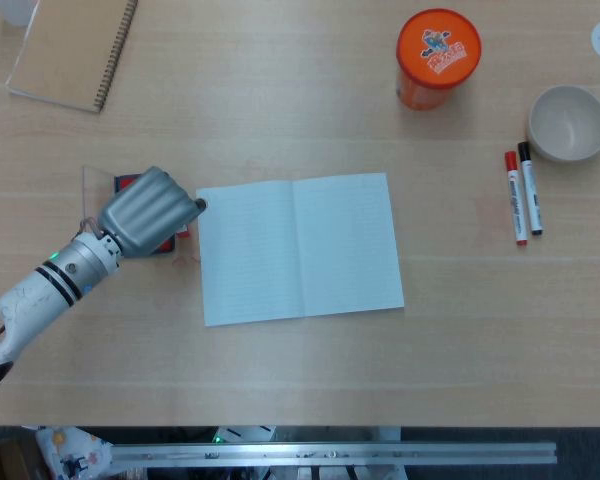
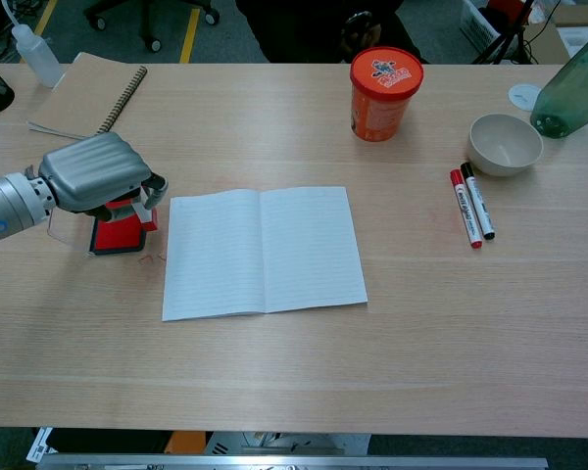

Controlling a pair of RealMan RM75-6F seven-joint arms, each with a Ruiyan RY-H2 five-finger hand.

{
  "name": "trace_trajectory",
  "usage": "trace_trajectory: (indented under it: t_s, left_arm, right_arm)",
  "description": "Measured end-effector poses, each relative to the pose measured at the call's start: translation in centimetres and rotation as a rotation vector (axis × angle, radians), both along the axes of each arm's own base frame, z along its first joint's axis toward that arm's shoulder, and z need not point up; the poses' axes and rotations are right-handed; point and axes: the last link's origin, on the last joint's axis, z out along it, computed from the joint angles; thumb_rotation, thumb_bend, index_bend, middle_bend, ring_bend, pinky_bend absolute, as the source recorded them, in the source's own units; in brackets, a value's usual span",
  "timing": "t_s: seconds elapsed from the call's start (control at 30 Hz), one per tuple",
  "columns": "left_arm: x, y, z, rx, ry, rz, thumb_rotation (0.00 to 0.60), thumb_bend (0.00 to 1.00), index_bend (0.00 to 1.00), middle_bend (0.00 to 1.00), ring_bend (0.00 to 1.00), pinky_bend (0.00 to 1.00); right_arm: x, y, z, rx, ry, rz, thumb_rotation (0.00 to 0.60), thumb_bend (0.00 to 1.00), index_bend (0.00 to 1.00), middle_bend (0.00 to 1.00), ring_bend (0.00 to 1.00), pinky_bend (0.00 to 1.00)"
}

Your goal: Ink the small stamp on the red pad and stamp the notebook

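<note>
One hand (image 2: 96,174) works: the left, pinching the stamp (image 2: 140,211) above the pad (image 2: 118,237) left of the notebook (image 2: 263,252). Inking step; next, press down squarely.

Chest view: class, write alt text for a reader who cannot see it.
The robot's left hand holds a small stamp over the red ink pad, beside an open notebook on a wooden table.

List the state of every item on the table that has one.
left hand: holds the small stamp over the red pad
red pad: lid open
notebook: open flat, pages bare
spiral notebook: closed
orange tub: lid on
bowl: upright, empty
markers: capped, lying side by side
</note>
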Motion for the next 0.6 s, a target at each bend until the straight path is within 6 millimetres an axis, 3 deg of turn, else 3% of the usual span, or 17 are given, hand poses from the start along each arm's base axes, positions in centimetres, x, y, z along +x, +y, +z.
trace_trajectory:
  t_s: [0.6]
  left_arm:
    - [-4.0,1.3,-0.1,0.070,0.067,0.022,0.600,0.33,0.56,0.95,0.89,0.85]
  right_arm:
    - [0.5,0.0,-0.1,0.001,0.003,0.004,0.600,0.20,0.19,0.32,0.28,0.35]
